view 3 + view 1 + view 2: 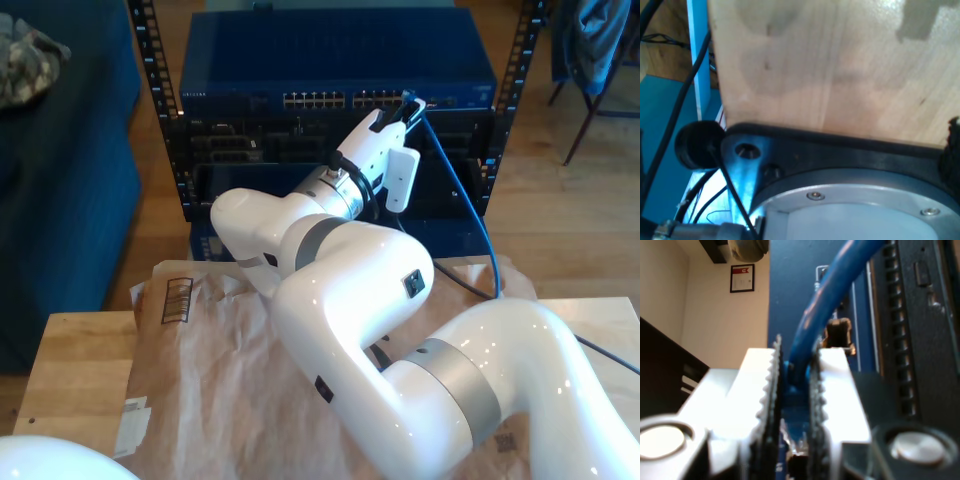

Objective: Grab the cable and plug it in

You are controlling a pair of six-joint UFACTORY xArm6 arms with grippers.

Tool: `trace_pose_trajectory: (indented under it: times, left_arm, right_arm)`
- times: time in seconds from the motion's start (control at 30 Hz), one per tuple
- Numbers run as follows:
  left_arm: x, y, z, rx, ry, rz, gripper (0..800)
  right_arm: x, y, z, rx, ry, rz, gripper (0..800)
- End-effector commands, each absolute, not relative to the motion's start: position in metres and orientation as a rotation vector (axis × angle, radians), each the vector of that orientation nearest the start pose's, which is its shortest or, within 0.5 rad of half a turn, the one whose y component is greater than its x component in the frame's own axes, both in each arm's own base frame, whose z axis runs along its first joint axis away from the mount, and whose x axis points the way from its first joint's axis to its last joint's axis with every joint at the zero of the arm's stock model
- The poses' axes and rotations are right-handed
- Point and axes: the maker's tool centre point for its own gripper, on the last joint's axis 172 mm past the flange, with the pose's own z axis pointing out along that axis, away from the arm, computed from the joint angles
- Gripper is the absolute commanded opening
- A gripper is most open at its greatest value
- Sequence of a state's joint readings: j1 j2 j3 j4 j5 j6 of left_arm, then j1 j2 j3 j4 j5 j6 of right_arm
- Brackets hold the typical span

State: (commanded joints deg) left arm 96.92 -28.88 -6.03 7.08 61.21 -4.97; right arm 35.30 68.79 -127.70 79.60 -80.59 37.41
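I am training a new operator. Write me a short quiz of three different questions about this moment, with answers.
1. True or false: my second gripper is shut on the cable.
2. Multiple choice: in the exterior view, the cable hangs down toward
A) that view's left
B) that view's right
C) the brown paper's middle
3. Fill in: my second gripper is raised to the row of ports on the blue ____.

Key: 1 true; 2 B; 3 switch in the rack.
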Motion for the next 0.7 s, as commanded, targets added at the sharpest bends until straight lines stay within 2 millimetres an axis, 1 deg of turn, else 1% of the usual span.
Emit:
trace_pose_trajectory:
  times: [0.1, 0.2, 0.53, 0.7]
  left_arm:
    - [-0.0387, 0.1154, 0.0315, 1.872, 2.114, -0.554, 800]
    - [-0.0387, 0.1154, 0.0315, 1.871, 2.116, -0.554, 800]
    - [-0.0387, 0.1154, 0.0315, 1.871, 2.116, -0.554, 800]
    - [-0.0387, 0.1154, 0.0315, 1.871, 2.116, -0.554, 800]
  right_arm:
    - [0.6630, 0.1265, 0.2685, -0.657, 1.663, -1.712, 0]
    - [0.6634, 0.1245, 0.2685, -0.655, 1.665, -1.714, 0]
    - [0.6626, 0.1296, 0.2724, -0.652, 1.659, -1.705, 0]
    - [0.6623, 0.1306, 0.2709, -0.657, 1.659, -1.706, 0]
